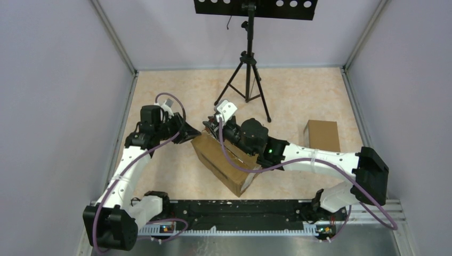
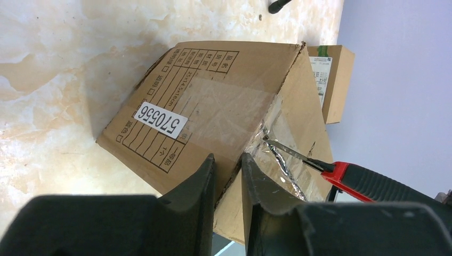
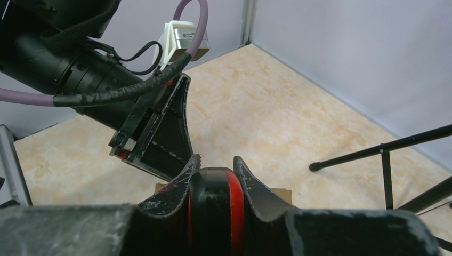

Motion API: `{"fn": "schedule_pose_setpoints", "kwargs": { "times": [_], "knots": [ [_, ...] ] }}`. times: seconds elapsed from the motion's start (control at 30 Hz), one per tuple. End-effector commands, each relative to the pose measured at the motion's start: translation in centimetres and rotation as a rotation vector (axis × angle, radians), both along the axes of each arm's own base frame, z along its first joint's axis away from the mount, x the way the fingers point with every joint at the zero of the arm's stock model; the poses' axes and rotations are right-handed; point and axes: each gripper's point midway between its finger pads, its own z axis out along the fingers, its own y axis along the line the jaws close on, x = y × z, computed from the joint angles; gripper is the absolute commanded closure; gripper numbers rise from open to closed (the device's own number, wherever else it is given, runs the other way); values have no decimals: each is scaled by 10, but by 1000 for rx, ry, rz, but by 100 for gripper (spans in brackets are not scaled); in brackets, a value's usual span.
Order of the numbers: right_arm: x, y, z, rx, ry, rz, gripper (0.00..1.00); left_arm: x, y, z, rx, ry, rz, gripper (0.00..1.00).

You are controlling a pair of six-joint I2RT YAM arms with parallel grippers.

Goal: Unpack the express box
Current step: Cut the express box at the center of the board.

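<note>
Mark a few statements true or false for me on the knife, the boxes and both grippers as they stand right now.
1. The right gripper is shut on a red-and-black utility knife. True.
2. The knife's blade is at the clear tape on the express box. True.
3. The left gripper hangs over bare table, well away from the express box. False: its fingers sit on either side of the box's near edge. Whether they clamp it is not clear.
4. The smaller cardboard box is stacked on the express box. False: it stands apart on the table, towards the right wall.
5. The express box carries a white label reading 570556. True.
</note>
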Motion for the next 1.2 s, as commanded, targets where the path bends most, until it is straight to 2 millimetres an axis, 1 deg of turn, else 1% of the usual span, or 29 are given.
{"fn": "schedule_pose_setpoints", "kwargs": {
  "times": [0.0, 0.17, 0.27, 0.37, 0.53, 0.7, 0.83, 0.9, 1.03, 1.1, 1.17],
  "knots": [
    [-13, -4, 8, -9, 11, 37, 100, 8, 14, -5, 67, -13, 73, 100],
    [-4, -7, -1, -62, 29, -18, 100, 9, 16, -5, 77, -15, 76, 100],
    [0, -7, -10, -88, 52, -41, 100, 9, 15, -5, 75, -17, 72, 100],
    [-1, -5, -19, -100, 71, -38, 100, 10, 15, -4, 80, -21, 69, 100],
    [0, -4, -24, -121, 92, -45, 100, 11, 18, -4, 97, -23, 77, 100],
    [1, 2, -15, -101, 73, -28, 100, 15, 27, 3, 145, -38, 114, 100],
    [2, 20, 5, -44, 24, 23, 100, 21, 32, 14, 166, -78, 122, 100],
    [5, 30, 13, -14, 12, 42, 100, 24, 34, 23, 173, -94, 118, 100],
    [14, 38, 23, 48, 3, 42, 100, 31, 40, 38, 195, -124, 108, 100],
    [18, 38, 25, 69, 0, 23, 100, 36, 42, 52, 202, -155, 100, 90],
    [21, 37, 25, 90, 2, 13, 100, 40, 42, 65, 195, -176, 94, 83]
  ]
}}
